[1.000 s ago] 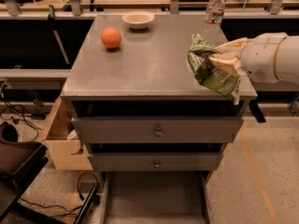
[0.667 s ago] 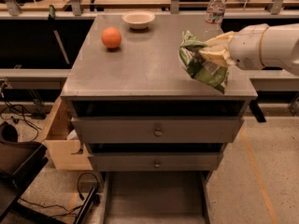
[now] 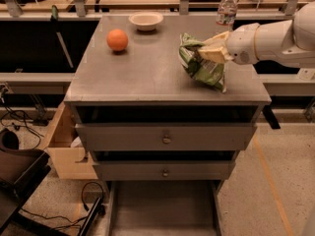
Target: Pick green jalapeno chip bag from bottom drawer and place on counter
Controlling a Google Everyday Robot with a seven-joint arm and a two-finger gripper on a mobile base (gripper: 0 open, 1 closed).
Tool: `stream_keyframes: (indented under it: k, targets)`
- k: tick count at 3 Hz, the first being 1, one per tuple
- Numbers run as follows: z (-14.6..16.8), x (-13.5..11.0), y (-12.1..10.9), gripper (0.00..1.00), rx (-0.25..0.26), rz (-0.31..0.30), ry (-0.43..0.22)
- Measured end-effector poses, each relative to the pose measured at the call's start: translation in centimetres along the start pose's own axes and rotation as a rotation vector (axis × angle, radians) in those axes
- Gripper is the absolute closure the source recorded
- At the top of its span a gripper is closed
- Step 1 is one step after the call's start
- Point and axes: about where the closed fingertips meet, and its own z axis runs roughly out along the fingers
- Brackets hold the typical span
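Note:
My gripper (image 3: 204,53) comes in from the right on a white arm and is shut on the green jalapeno chip bag (image 3: 200,67). The bag hangs from the fingers over the right part of the counter (image 3: 147,73), its lower edge at or just above the surface. The bottom drawer (image 3: 162,208) is pulled out below the cabinet and its grey floor shows bare.
An orange ball (image 3: 117,40) and a white bowl (image 3: 146,20) sit at the counter's back left. A water bottle (image 3: 227,10) stands at the back right, just behind my arm. Two knobbed drawers (image 3: 166,137) are shut. A wooden box (image 3: 64,146) stands left of the cabinet.
My gripper has carried the bag leftward and farther in over the counter, from near the right front corner to above the right part of the top.

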Motion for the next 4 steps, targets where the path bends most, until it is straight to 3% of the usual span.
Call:
stream_keyframes:
  k: [1,4]
  targets:
    - [0.42,0.02,-0.08,0.82,-0.006,-0.001,-0.002]
    - [1.10,-0.42,0.28,0.12,-0.018,-0.005,-0.009]
